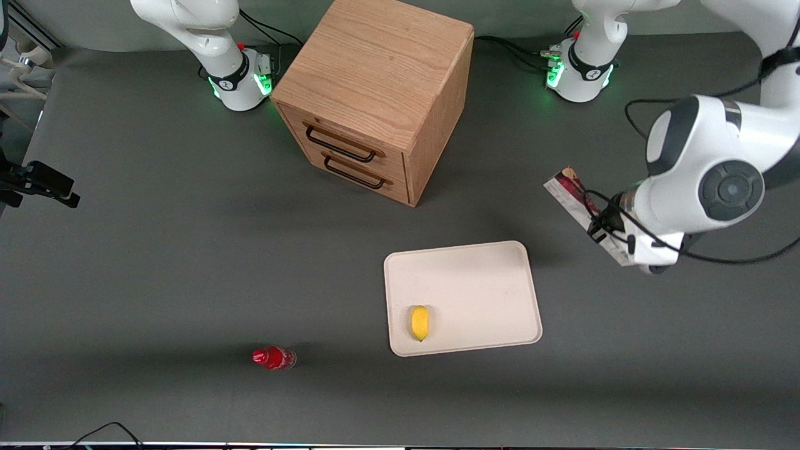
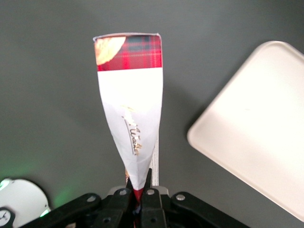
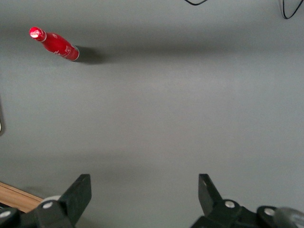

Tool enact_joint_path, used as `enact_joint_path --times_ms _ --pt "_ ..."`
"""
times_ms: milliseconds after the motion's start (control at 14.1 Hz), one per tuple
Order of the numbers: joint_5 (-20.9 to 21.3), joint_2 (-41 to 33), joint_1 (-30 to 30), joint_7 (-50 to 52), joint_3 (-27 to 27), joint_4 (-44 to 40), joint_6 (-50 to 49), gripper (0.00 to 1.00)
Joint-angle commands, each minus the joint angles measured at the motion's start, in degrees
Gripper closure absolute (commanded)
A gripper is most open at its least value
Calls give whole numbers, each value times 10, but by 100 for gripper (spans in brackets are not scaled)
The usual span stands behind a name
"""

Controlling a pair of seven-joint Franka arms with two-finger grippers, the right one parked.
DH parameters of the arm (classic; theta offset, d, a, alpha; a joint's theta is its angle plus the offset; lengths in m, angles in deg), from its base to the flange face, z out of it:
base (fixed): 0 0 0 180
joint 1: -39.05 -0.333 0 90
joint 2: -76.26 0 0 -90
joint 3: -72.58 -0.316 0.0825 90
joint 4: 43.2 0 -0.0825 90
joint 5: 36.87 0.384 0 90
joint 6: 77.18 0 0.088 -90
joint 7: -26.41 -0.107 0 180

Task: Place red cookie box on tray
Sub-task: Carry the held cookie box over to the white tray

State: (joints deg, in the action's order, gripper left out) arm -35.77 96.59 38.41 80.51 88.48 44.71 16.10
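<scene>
The left gripper (image 2: 141, 192), clamped on the long dark-red-and-white cookie box (image 2: 132, 114), should carry it over the cream-white rectangular tray (image 1: 481, 275), away from the small yellow lemon (image 1: 420, 322).

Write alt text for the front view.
The left arm's claw holds a long, slim red cookie box above the dark table, beside a flat cream-white tray carrying a yellow lemon. A wooden drawer cabinet and small red bottle stand nearby.

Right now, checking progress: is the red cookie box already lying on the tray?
No, the red cookie box hangs clamped in the pincer, off the tray, which holds only a lemon.
</scene>
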Motion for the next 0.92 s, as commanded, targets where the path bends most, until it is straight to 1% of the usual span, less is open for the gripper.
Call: enact_joint_path --times_ms 0,141,212,283,424,495,566,778,848 --pt "14 88 6 -51 36 -108 -28 100" --pt "18 123 10 -144 61 -135 -21 100" --pt "19 145 11 -175 67 -149 2 100" --pt "20 155 12 -182 67 -149 24 100" --pt "37 181 17 -192 69 -148 57 100" --pt "39 202 20 -195 75 -147 79 100" --pt "49 217 24 -194 76 -144 113 100" --pt "64 246 24 -195 76 -128 176 95" --pt "69 252 24 -195 76 -128 185 92"
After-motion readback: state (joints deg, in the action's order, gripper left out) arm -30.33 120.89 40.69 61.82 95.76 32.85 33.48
